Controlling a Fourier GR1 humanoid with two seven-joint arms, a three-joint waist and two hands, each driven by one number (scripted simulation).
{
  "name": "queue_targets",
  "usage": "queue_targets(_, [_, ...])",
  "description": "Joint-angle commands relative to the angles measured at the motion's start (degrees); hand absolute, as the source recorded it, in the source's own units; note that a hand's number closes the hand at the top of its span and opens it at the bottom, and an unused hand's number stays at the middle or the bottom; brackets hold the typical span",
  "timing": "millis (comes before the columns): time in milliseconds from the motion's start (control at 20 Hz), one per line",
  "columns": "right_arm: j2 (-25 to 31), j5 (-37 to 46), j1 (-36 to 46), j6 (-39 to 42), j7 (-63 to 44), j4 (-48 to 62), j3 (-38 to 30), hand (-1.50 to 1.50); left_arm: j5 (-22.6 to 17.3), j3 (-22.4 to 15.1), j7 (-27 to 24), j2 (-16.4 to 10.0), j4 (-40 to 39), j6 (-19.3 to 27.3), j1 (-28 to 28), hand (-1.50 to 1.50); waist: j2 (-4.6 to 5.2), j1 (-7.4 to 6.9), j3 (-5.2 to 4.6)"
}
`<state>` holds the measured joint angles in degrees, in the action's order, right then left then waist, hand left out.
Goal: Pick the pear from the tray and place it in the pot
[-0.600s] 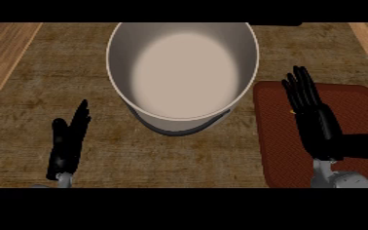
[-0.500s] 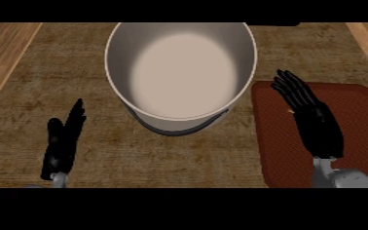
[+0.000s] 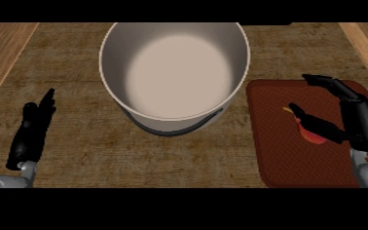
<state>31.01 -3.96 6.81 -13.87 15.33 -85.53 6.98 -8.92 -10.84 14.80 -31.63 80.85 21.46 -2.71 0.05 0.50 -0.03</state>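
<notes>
The pear (image 3: 312,137) is a small red piece with a yellowish stem, lying on the dark red tray (image 3: 282,160) at the right. Part of it is hidden under my right hand (image 3: 353,113). That hand hangs over the tray turned on its side, thumb (image 3: 316,123) lying across the pear and fingers (image 3: 332,85) arched well above it, the two spread apart, so it is open. The big white pot (image 3: 176,73) stands in the middle, left of the tray, with nothing inside. My left hand (image 3: 30,132) rests open at the lower left, fingers up.
The counter top (image 3: 79,97) is brown and woven-looking, with lighter wooden strips (image 3: 13,44) along its left and right sides. The tray's left edge lies close to the pot's base.
My right hand has turned from flat to sideways and drawn back toward the right edge, its thumb coming down over the pear, which now shows. The left hand has moved left.
</notes>
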Motion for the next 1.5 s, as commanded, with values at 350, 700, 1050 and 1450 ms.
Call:
queue_targets(350, [9.9,11.9,-8.1,1.0,-2.0,-7.1,-1.4,-1.5,0.2,2.5,3.6,0.2,-2.0,-3.7,-2.3,0.0,-0.08,-0.14,-0.05])
queue_targets(700, [24.5,17.8,-7.9,12.1,-26.1,-19.2,-0.2,-1.5,2.1,1.3,3.7,0.8,0.0,-2.5,-0.8,0.0,-0.26,-0.37,-0.25])
queue_targets(1050, [29.1,13.7,-5.9,28.0,-43.2,-27.7,5.2,-1.5,2.1,2.8,6.1,-0.9,-0.8,-4.9,-4.0,0.0,-0.06,-0.76,-0.15])
queue_targets(1450, [22.3,15.1,-0.6,36.4,-47.8,-22.1,4.6,-1.5,3.9,6.0,3.8,2.1,-3.7,-6.4,-4.0,0.0,0.0,-0.62,0.01])
